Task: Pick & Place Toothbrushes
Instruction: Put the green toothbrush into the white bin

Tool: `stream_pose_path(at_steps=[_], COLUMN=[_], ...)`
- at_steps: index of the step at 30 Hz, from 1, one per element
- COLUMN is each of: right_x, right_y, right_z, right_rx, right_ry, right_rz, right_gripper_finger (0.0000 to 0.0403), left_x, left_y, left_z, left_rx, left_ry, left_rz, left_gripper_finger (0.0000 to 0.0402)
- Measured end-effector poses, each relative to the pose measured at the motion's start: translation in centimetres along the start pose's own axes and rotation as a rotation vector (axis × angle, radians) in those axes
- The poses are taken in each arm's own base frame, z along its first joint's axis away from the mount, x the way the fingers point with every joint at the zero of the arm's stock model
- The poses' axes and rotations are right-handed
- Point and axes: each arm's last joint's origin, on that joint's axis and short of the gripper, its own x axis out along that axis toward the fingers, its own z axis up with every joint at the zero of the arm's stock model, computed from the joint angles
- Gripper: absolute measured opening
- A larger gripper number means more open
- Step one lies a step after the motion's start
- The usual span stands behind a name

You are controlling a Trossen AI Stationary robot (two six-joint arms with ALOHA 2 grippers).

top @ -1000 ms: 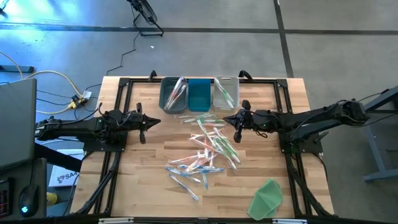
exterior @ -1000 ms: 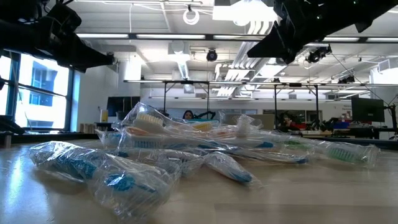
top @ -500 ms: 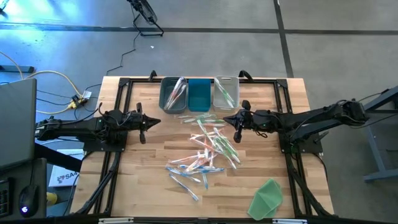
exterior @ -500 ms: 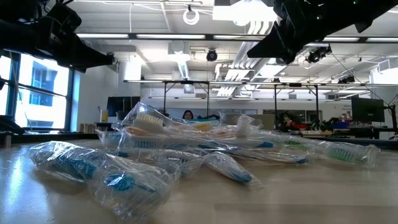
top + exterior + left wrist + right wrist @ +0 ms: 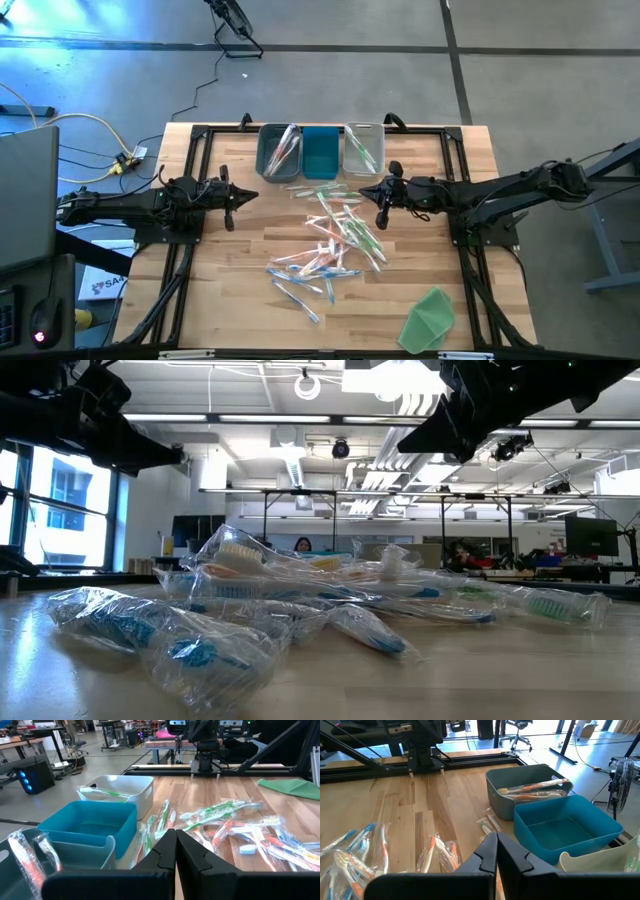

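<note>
Several toothbrushes (image 5: 333,232) in clear wrappers, pink/orange, light blue and green, lie scattered on the wooden table's middle; they fill the low view (image 5: 300,600). Some pink ones lie in the grey bin (image 5: 279,150), green ones in the pale bin (image 5: 363,148). The teal bin (image 5: 320,152) between them shows no toothbrush. My left gripper (image 5: 233,197) hovers shut left of the pile, fingers (image 5: 176,851) together. My right gripper (image 5: 381,205) hovers shut over the pile's right upper edge (image 5: 496,851).
A flat green sheet (image 5: 430,318) lies at the table's near right corner. Black frame rails (image 5: 200,135) run along the table's left, right and far sides. Bare wood (image 5: 225,280) shows at the near left.
</note>
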Motion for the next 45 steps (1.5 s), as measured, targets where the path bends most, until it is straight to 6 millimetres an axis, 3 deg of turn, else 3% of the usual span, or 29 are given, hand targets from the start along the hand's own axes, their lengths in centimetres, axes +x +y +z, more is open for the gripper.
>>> stream_pose_path(at_steps=[19, 26, 32, 45], right_x=[0.0, 1.9, 4.4, 5.2], right_y=[0.4, 1.2, 1.6, 1.5], right_z=[0.7, 2.0, 1.8, 1.4], right_rx=[-0.009, -0.049, -0.077, -0.073], right_ry=[-0.055, -0.034, 0.030, 0.051], right_rz=[0.112, 0.125, 0.122, 0.111], right_gripper_finger=[0.0002, 0.0002, 0.0002, 0.0002], left_x=[0.0, 0.0, 0.0, 0.0], left_y=[0.0, 0.0, 0.0, 0.0], left_z=[0.0, 0.0, 0.0, -0.2], left_rx=[-0.034, -0.033, -0.033, -0.025], left_ry=[0.000, 0.004, 0.005, 0.027], left_rz=[0.002, 0.003, 0.007, 0.005], left_gripper_finger=[0.0001, 0.0001, 0.0001, 0.0001])
